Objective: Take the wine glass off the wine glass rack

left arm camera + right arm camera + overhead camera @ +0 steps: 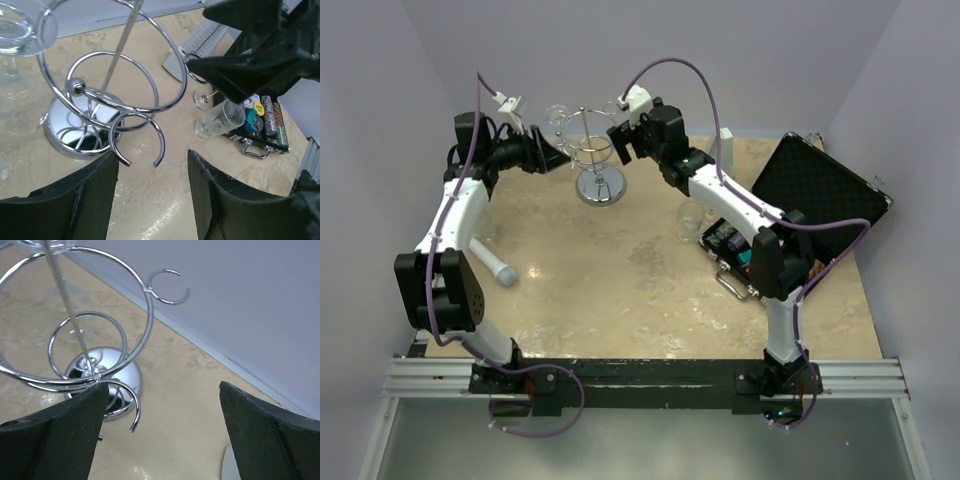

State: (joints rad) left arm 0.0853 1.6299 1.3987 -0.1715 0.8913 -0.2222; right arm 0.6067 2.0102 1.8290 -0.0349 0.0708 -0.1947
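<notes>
The chrome wine glass rack [596, 160] stands at the back of the table on its shiny disc base [600, 187]. A clear wine glass [560, 115] is at the rack's back-left side; it also shows at the top left of the left wrist view [15, 32]. My left gripper [558, 157] is open and empty at the rack's left, its fingers either side of a curled arm's end [137, 140]. My right gripper [623, 140] is open and empty at the rack's right, its left finger [75, 420] beside another curled arm [131, 410].
A second clear glass [688, 222] is on the table right of the rack, next to an open black case [820, 185] holding chips [732, 245]. A grey wedge [200, 45] stands behind it. A grey-tipped white cylinder [497, 270] lies at the left. Walls close in behind.
</notes>
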